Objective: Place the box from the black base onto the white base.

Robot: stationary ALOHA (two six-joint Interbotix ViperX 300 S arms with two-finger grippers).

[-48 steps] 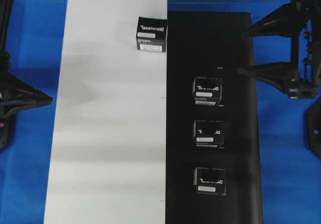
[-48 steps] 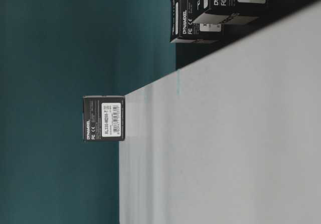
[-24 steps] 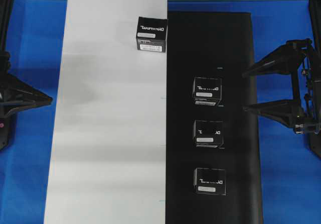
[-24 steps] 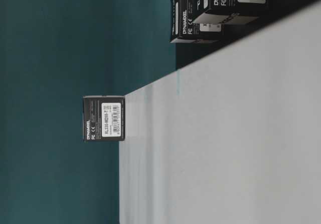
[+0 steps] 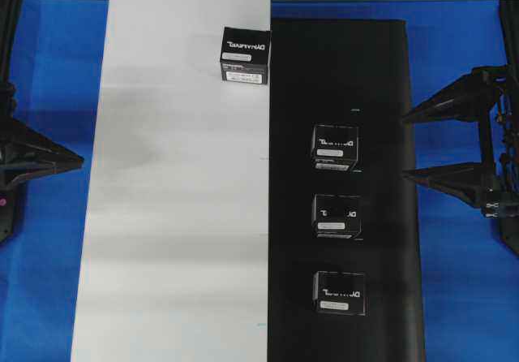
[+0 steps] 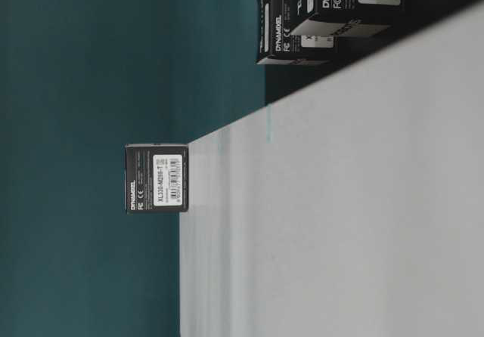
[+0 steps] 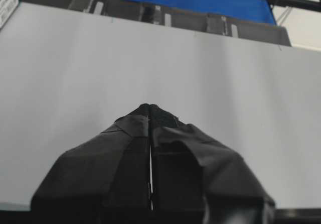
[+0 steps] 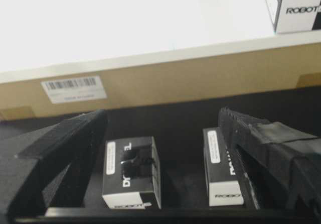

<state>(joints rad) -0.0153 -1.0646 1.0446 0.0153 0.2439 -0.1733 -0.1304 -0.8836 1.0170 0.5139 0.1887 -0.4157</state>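
On the white base [image 5: 170,216] I see one box [image 5: 244,55], lettering squared to its edges; right gripper [image 5: 415,147] jaws spread wide, left gripper [image 7: 150,108] jaws clenched empty.

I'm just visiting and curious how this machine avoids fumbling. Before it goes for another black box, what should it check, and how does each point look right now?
1. Right tool open and empty: ok, fingers wide apart.
2. Boxes waiting on the black base: ok, three in a row, nearest the top being the upper box.
3. Right tool lined up with a box: cannot tell; it sits at the base's right edge.
4. Free room on the white base: ok, only the placed box stands there.
5. Left tool out of the way: ok, shut, at the white base's left edge.
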